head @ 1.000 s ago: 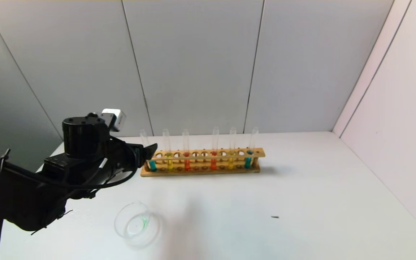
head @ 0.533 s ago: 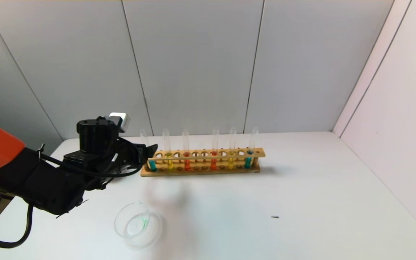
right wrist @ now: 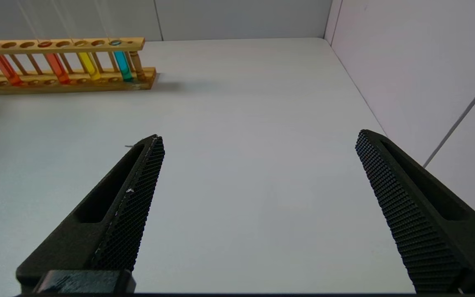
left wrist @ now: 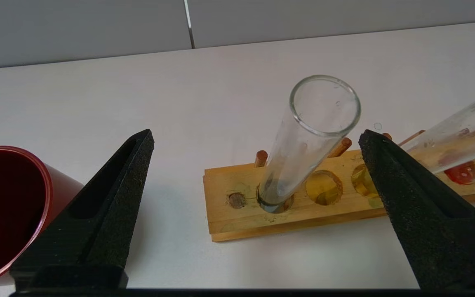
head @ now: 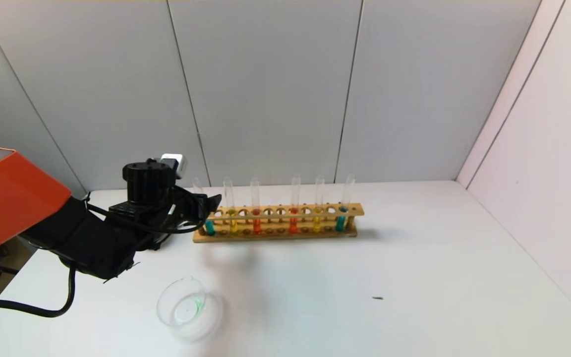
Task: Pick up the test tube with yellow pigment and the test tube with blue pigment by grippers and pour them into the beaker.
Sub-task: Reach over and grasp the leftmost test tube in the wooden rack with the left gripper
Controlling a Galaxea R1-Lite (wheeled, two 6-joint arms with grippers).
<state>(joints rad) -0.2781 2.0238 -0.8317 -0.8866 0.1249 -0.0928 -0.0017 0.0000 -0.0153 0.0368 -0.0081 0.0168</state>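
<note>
The test tube with blue pigment (head: 209,225) and the test tube with yellow pigment (head: 233,223) stand upright in the rack; the beaker (head: 182,307) sits nearer, holding green residue.

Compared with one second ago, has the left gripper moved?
Yes. The left gripper has moved forward and slightly right, closer to the wooden rack's left end.

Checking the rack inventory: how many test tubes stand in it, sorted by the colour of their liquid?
Blue-to-teal tubes: 2
Yellow tubes: 2
Orange-red tubes: 2
Total: 6 tubes in the wooden rack
</note>
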